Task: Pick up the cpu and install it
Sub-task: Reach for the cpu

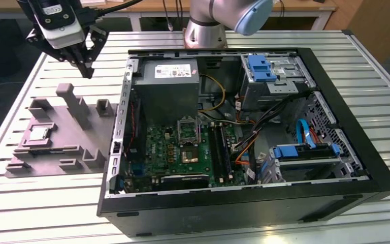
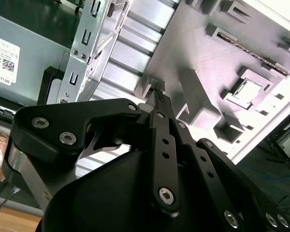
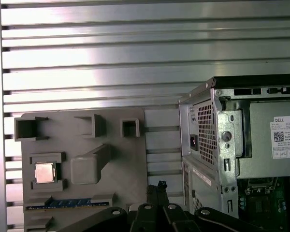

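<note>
The cpu [image 1: 38, 133] is a small silvery square lying in a recess of the grey plastic tray [image 1: 66, 150], at the exterior view's left. It also lies in that recess in both wrist views [image 3: 44, 172] [image 2: 246, 92]. My gripper [image 1: 87, 74] hangs well above the table beyond the tray's far edge, apart from the cpu. Its black fingers are shut with nothing between them, and their tips [image 3: 159, 185] [image 2: 157, 96] point down toward the tray [image 3: 130, 154]. The green motherboard's metal-framed socket [image 1: 189, 154] sits inside the open case, its frame lifted.
A black computer case [image 1: 357, 168] lies open on the slatted metal table [image 1: 46, 213], right of the tray. Inside it are a grey power supply box [image 1: 171, 81], blue drive brackets [image 1: 261, 67] and loose cables. The tray's raised blocks [image 1: 73, 104] stand up. The arm's base [image 1: 205, 30] is behind the case.
</note>
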Tool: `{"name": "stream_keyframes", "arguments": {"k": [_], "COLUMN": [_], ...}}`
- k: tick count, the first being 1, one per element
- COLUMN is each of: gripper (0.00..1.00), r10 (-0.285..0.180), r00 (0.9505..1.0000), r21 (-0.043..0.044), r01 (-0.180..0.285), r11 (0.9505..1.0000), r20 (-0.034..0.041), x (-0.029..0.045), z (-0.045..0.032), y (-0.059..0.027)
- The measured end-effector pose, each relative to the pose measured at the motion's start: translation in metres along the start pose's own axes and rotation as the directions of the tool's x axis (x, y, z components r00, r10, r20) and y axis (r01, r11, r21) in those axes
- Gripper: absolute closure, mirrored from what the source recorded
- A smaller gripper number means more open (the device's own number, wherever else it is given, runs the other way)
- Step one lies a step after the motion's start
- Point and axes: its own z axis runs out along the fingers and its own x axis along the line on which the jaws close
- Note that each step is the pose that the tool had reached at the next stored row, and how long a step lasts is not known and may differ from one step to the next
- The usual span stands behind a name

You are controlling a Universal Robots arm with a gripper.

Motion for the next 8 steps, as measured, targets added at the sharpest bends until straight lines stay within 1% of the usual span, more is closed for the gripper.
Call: {"name": "stream_keyframes", "arguments": {"k": [8], "gripper": [0.89], "r10": [0.0], "r00": [1.0], "r21": [0.0], "r01": [0.0], "r11": [1.0], "r20": [0.0], "x": [0.0013], "z": [0.0], "y": [-0.0001]}}
